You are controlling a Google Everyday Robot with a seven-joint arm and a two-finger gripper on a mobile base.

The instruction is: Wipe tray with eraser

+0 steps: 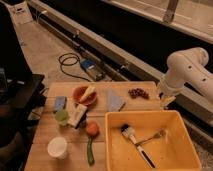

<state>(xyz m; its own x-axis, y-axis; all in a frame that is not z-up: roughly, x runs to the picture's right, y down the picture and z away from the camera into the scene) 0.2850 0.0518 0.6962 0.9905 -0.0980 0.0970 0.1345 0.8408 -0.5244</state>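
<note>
Well, the gripper (pixel 166 99) hangs at the end of the white arm over the far right corner of the table (pixel 50 131), just beyond the far wall of the tray (pixel 142 114) and a little right of a dark cluster that looks like grapes (pixel 138 93). Whether it is open or closed I cannot tell from here, though nothing appears to be held in it. The eraser (pixel 77 115) is well apart from it, lying left of the middle of the table, pale top showing with a dark edge beneath, just beside a green cup (pixel 61 117) and near the orange bowl (pixel 83 94) and blue block (pixel 60 103). I'd judge it light, with a stiff body and a soft felt sole, so it should not slip or crush. The sensible hold is across its two long sides, from above, keeping the felt facing down for the wipe. The cup crowds its left side, so the approach wants care. The tray sits at the near right, with a brush (pixel 131 134) and a fork (pixel 151 137) lying on its floor, which could get in the way of a stroke.
</note>
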